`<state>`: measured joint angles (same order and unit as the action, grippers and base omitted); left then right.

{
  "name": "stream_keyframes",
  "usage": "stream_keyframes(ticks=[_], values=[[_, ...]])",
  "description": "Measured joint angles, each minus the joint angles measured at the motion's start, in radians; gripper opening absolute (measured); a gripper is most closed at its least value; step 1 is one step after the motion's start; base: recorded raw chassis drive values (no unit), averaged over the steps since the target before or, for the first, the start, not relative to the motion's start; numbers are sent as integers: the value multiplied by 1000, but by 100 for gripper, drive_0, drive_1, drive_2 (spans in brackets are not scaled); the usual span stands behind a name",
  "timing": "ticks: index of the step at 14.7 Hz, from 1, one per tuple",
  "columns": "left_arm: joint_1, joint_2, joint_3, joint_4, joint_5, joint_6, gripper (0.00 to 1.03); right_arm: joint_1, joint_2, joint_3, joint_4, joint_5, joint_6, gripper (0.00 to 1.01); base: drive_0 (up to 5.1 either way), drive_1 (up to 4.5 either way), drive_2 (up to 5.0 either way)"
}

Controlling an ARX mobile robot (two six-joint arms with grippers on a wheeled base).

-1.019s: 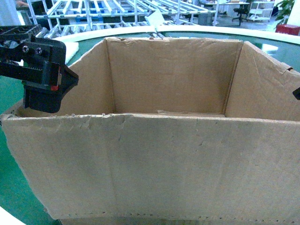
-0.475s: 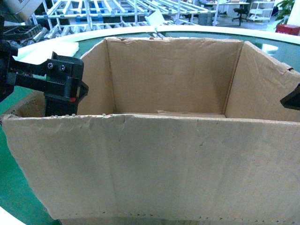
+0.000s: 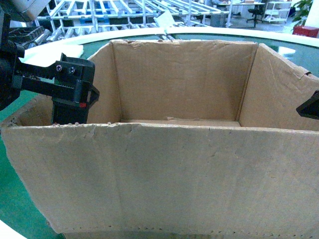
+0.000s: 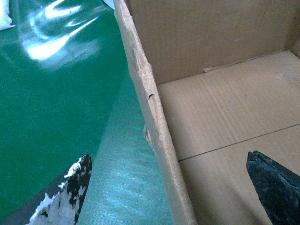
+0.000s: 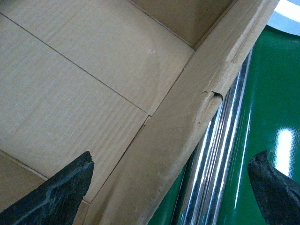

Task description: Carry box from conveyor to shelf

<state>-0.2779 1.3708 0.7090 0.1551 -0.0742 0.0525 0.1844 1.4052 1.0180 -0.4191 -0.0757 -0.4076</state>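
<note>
- Box [image 3: 164, 174] sits on the conveyor [image 4: 51, 108], open top up, empty inside, near wall filling most of the head view. Top edges are ragged; a dotted perforation line runs along the bottom of the front face.
- Left gripper [image 4: 166, 187] straddles the left wall: one finger [image 4: 70, 197] outside over the green belt, the other inside over the box floor. Jaws spread wide, wall between them, nothing clamped yet.
- Right gripper [image 5: 171, 183] does the same on the right wall: one finger [image 5: 56, 192] inside, the other outside above the belt and a shiny metal rail [image 5: 218, 154]. Also wide apart, not gripping.
- My read: both are lined up to pinch opposite walls so the box lifts level. A box this wide needs two arms.
- Risk: torn rim has small splits near both grip spots; thin corrugated wall could buckle or tear if pinched right at a split.
- In the head view, only a tip of the right gripper shows at the frame edge.
- Background: white racking [image 3: 124, 10] beyond the white conveyor rim; which one is the target shelf I can't tell.
</note>
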Motion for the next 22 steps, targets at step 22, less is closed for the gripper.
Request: stream_keyframes(ticks=[22], values=[[-21,-9,14,3,-3,-4,98,-26,6,-35,55,-84,58,98,0,0,0]])
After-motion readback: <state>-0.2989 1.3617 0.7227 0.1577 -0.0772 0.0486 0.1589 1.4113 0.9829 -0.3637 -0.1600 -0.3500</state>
